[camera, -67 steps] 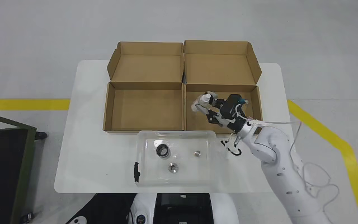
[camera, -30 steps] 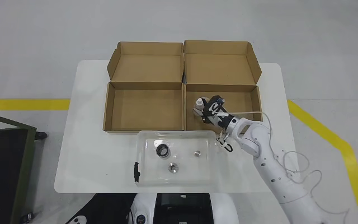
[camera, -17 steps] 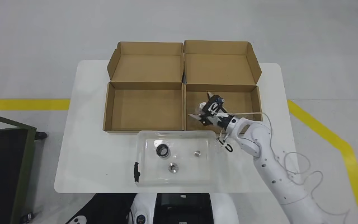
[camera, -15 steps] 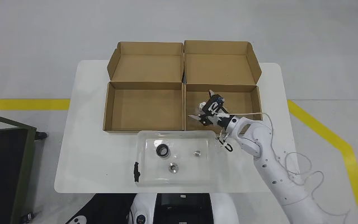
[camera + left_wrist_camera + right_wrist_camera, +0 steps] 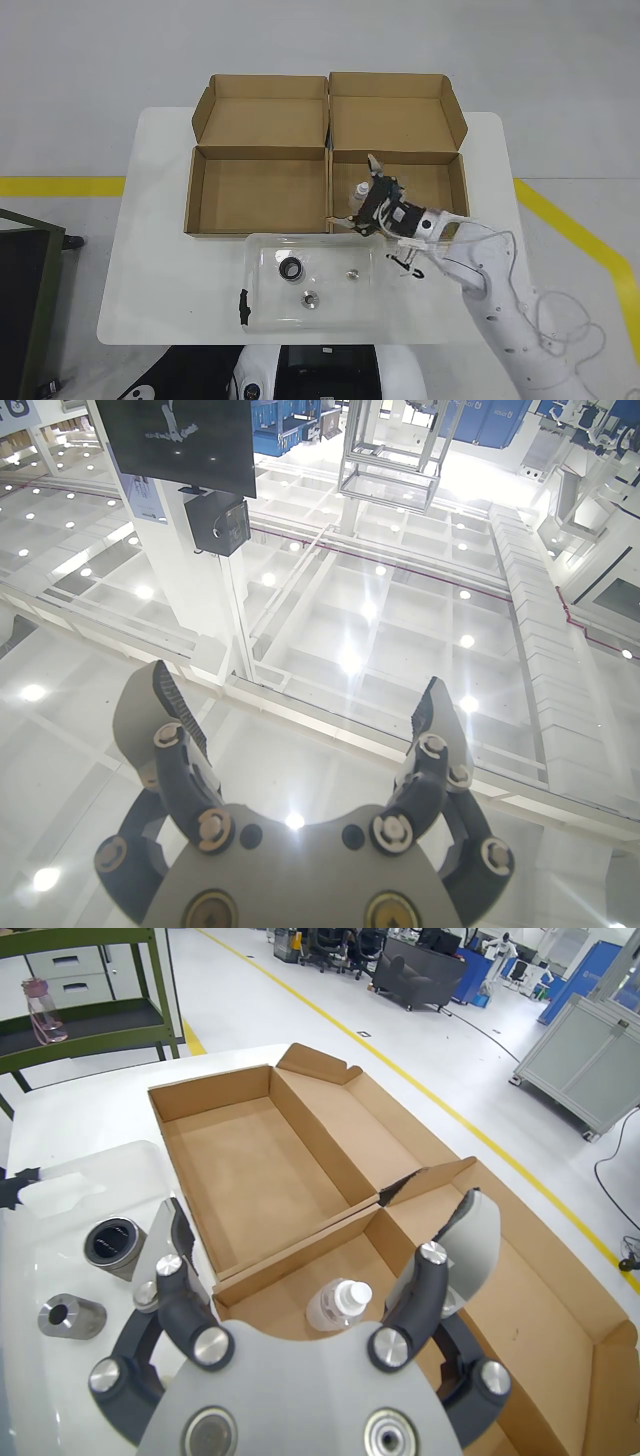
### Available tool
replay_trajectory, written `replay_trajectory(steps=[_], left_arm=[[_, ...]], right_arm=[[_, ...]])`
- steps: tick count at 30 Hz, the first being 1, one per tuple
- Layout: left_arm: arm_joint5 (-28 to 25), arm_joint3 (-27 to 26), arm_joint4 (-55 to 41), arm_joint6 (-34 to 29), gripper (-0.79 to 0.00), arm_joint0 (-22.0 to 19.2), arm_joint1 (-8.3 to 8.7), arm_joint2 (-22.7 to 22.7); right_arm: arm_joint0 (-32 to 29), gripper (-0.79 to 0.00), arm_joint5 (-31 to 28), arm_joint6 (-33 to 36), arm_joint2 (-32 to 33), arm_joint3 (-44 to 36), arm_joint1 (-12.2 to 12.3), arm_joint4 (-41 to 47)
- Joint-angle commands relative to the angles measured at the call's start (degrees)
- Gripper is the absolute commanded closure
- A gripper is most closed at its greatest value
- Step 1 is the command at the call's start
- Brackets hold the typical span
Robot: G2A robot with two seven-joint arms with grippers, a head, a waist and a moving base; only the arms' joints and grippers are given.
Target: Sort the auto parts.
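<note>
**Right pincer open over a small bottle in the right-hand box**

Your right pincer (image 5: 322, 1208) is spread wide and grips nothing. It hangs over the near corner of the right-hand box (image 5: 432, 182), on the side where that box meets its neighbour. One fingertip is over the box and the other is out over its left wall.

Between the fingers and below them is a small clear bottle (image 5: 335, 1310) with a white cap. It sits on the cardboard floor of that box, towards the left wall, and nothing touches it.

Your left pincer (image 5: 297, 677) is also spread open and empty, and it points up at the ceiling.

Just beside the right-hand box, touching it wall to wall, is the left-hand box (image 5: 258, 195). Both are open brown cartons with their lids folded back, away from you.

In front of the boxes, nearer to you, lies a clear plastic tray (image 5: 268, 312). It holds three parts, all apart from each other:
- a linear bearing (image 5: 112, 1248) with a dark bore
- a steel sleeve (image 5: 72, 1315) with a hole through it
- a small metal part (image 5: 352, 272), too small to name

A black piece (image 5: 243, 306) sits at the tray's left edge. Everything rests on a white bench (image 5: 160, 220).
</note>
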Motion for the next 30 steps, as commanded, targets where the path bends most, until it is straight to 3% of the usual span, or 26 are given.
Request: replay_trajectory(steps=[1, 18, 30], left_arm=[[0.0, 0.0, 0.0, 0.0, -0.785, 0.0, 0.00, 0.0], [0.0, 0.0, 0.0, 0.0, -0.785, 0.0, 0.00, 0.0], [0.0, 0.0, 0.0, 0.0, -0.785, 0.0, 0.00, 0.0]], right_arm=[[-1.1, -0.785, -0.8, 0.6, 0.2, -1.9, 0.2, 0.2], [-9.1, -0.785, -19.1, 11.6, 1.0, -11.8, 2.9, -1.7], [-11.1, -0.785, -18.4, 18.0, -1.6, -12.7, 3.8, -9.8]])
